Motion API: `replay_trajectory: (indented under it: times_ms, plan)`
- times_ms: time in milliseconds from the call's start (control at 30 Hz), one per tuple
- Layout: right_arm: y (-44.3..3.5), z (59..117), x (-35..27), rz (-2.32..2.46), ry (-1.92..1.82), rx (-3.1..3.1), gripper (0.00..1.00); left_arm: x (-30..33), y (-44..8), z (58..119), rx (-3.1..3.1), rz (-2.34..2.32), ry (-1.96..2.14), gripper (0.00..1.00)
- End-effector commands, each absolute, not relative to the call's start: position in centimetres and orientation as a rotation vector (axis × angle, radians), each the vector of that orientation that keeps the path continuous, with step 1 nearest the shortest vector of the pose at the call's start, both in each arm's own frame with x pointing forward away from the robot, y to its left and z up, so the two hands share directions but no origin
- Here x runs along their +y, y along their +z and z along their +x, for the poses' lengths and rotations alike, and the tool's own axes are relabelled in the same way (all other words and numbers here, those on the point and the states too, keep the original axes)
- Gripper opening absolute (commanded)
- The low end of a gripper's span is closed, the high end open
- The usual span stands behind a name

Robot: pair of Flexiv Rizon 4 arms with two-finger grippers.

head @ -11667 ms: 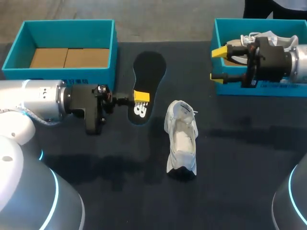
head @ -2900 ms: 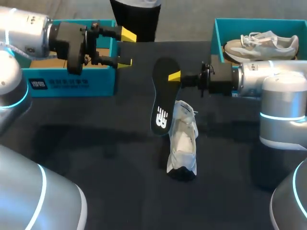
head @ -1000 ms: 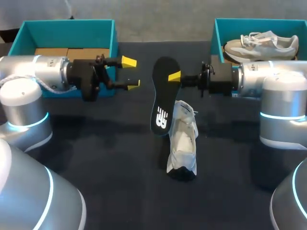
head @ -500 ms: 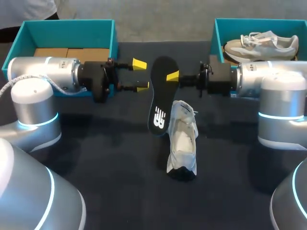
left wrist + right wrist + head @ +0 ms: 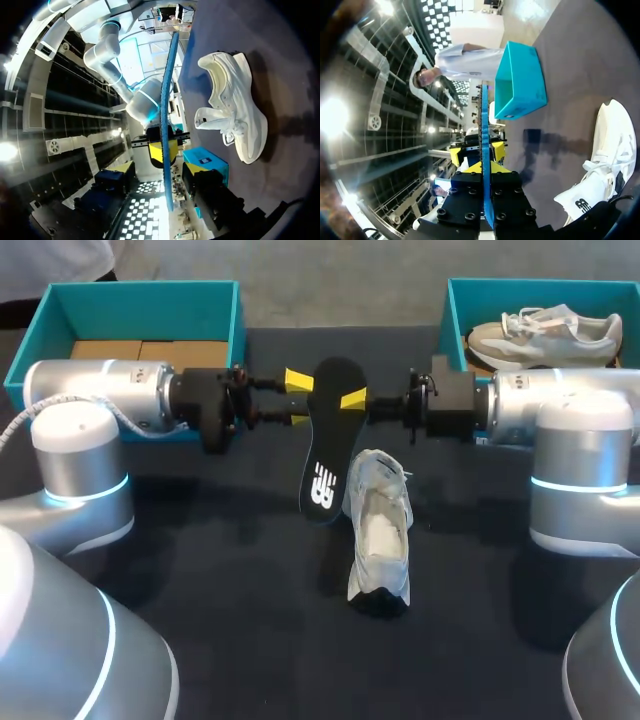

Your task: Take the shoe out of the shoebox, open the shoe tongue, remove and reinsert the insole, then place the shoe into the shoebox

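Above the middle of the dark table [image 5: 200, 580], my right gripper [image 5: 352, 400] stays clenched on one edge of the black foam insole [image 5: 325, 440], holding it off the cloth with its heel end hanging close beside the white mesh sneaker [image 5: 380, 530]. My left gripper [image 5: 298, 400] has come in from the open teal cardboard shoebox [image 5: 140, 288] and now meets the insole's opposite edge with its fingers spread. From that wrist the insole [image 5: 167, 125] shows edge-on, running out between them. The insole has drifted slightly leftward to meet it. The sneaker lies on the table, mouth up and tongue pulled open. Removal looks finished, and a two-handed hold for feeding the insole back in seems to be forming. A grey suede sneaker [image 5: 545, 335] rests in the second teal shoebox [image 5: 455, 310].
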State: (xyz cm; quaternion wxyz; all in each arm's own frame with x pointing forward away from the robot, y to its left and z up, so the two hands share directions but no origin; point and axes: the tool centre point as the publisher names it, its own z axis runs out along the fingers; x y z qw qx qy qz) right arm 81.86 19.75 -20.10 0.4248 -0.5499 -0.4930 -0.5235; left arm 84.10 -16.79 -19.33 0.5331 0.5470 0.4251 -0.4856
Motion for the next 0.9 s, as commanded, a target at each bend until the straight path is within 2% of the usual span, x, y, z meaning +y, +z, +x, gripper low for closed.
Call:
replay_trajectory:
  times_ms: [33,100,367,533,900]
  plan:
    - [-20.1,81.9,19.9,-1.378,-1.307,-1.235,0.00,-17.5,-19.7,84.2,1.010,1.300,-1.159,0.52]
    - [-20.1,81.9,19.9,-1.378,-1.307,-1.235,0.00,-17.6,-19.9,84.3,1.012,1.299,-1.158,0.48]
    - [-20.1,81.9,19.9,-1.378,-1.307,-1.235,0.00,-18.5,-20.1,84.0,1.015,1.305,-1.160,0.45]
    - [-20.1,81.9,19.9,-1.378,-1.307,-1.235,0.00,-18.5,-20.2,84.1,1.013,1.310,-1.155,0.39]
    - [-20.1,81.9,19.9,-1.378,-1.307,-1.235,0.00,-18.9,-20.4,84.1,1.010,1.311,-1.154,0.38]
